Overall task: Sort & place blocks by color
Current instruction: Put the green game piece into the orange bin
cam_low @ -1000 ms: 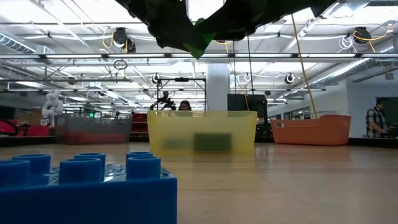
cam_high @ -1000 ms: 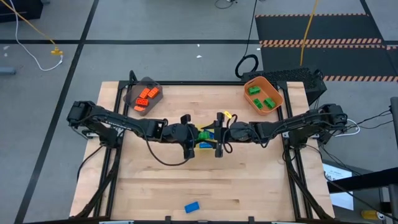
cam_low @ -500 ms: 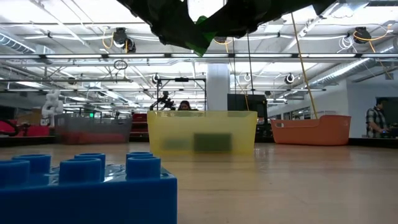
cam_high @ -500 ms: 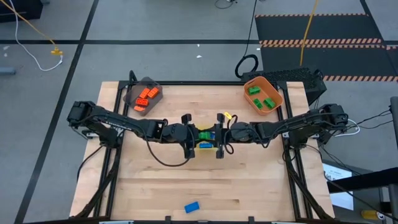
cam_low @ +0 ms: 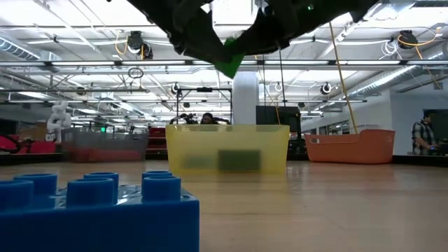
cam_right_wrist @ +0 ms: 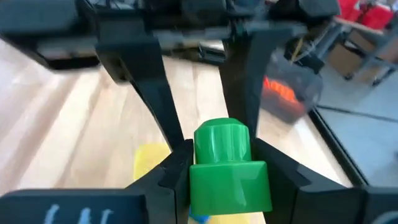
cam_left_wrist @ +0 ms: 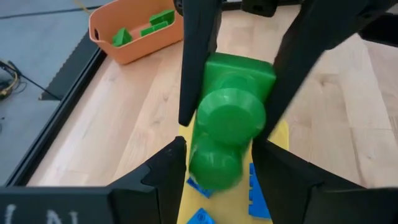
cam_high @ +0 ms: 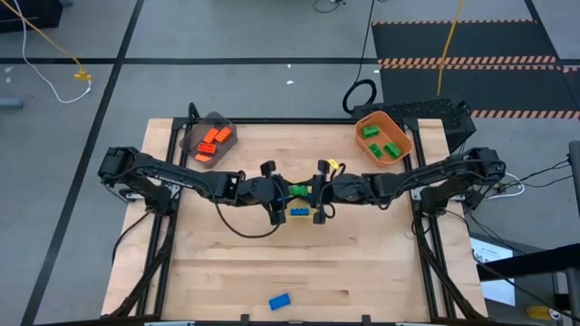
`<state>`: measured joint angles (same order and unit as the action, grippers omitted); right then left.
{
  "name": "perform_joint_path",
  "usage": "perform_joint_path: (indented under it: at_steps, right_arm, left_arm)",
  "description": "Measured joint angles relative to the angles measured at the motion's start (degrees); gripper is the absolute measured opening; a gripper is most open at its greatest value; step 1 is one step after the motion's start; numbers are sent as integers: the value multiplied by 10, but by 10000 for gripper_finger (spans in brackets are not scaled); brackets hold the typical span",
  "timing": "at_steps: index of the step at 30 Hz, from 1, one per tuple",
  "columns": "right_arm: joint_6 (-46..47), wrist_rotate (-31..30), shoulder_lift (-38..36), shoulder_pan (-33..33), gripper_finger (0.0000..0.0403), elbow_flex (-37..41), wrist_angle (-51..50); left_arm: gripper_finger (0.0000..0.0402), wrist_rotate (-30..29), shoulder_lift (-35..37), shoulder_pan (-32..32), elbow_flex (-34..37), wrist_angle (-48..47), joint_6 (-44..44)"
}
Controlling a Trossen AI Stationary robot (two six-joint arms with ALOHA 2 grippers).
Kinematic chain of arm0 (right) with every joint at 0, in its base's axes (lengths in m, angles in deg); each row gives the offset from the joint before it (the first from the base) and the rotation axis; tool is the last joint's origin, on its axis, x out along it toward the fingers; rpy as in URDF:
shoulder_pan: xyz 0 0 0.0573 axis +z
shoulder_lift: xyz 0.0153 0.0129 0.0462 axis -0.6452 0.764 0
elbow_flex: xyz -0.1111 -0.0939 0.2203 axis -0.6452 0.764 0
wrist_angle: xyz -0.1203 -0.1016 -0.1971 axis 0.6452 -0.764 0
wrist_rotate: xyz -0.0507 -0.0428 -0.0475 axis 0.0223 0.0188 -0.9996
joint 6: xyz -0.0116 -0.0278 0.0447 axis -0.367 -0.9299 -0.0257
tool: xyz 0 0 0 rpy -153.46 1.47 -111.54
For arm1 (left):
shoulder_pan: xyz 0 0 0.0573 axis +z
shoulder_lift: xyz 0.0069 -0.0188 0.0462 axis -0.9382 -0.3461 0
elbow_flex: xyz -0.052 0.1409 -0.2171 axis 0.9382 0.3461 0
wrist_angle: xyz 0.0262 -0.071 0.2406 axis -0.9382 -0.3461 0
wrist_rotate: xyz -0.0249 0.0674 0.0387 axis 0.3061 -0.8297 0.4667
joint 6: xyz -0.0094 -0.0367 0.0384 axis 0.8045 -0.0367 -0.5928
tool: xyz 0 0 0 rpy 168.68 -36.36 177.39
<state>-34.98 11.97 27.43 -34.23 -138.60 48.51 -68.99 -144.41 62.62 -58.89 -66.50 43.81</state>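
While both grippers meet above the yellow bin (cam_high: 299,210), the green block (cam_right_wrist: 230,167) lies lengthwise between them: right gripper (cam_right_wrist: 229,163) clamped on it, left gripper (cam_left_wrist: 219,163) straddling it, its hold uncertain.

Glossy plastic green block (cam_left_wrist: 231,118), wooden table (cam_high: 362,263)

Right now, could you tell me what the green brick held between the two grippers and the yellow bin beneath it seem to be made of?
Green brick: apparently moulded plastic, smooth and slightly glossy, with round studs and a uniform colour.
Yellow bin: probably thin translucent plastic, since dark shapes inside show through its wall.
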Motion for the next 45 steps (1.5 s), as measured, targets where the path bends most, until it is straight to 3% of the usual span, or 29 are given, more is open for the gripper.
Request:
perform_joint_path:
  at_steps: [5,11,15,18,34,45]
  right_arm:
    - [1,-49,3,0,119,2,-53]
    - [12,-162,-25,-15,119,2,-150]
    - [31,-244,-58,-43,119,1,-209]
    - [46,-270,-80,-81,119,1,-249]
    - [69,-256,-116,-361,119,24,-337]
    - [105,-254,-117,-445,119,83,-352]
  left_arm:
    - [185,-2,3,-1,-3,-19,2]
    - [186,-9,6,-1,-2,-44,13]
    - [186,-11,13,-1,-2,-53,10]
    - [186,-11,19,-3,-2,-48,17]
    - [186,-15,42,-39,-1,-58,2]
    - [186,-15,41,-39,-1,-66,7]
